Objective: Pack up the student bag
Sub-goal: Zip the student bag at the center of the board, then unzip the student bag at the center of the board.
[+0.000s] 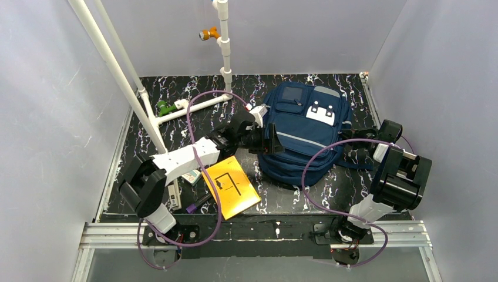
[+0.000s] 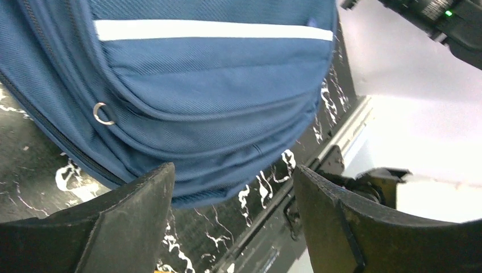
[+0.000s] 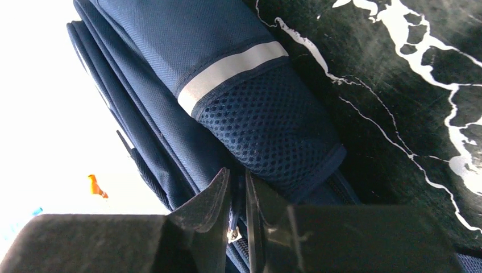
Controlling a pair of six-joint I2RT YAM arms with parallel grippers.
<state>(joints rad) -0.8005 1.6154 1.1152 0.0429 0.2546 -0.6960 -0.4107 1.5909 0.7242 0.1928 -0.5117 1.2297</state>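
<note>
Right gripper [image 3: 237,175] is clenched almost fully. Its jaws are pinched on what looks like a small silver zip pull [image 3: 231,233] at the side of the large navy blue fabric backpack [image 1: 305,138], beside its dark mesh side pocket [image 3: 267,131]. Left gripper [image 2: 233,176] is released, jaws spread wide, nothing held; the backpack's lower edge is seen just beyond its fingertips.

Risks:
- The pull is tiny and only nipped at the fingertips, so it could be slipped off if tugged at an angle.
- The backpack is not pinned, so the whole soft body could be dragged over the black marbled table [image 1: 282,201] instead of the zip being run.
- Fabric could be caught in the pinch and the slider jammed.

The backpack is laid flat at centre-right of the table, front up, between the two grippers. It looks slack and flattish, with zips apparently closed. Grey stripes, a white front patch and a small metal ring [image 2: 103,114] are noted. An orange-yellow flat booklet [image 1: 232,187] is seen outside the backpack, near the left arm.
</note>
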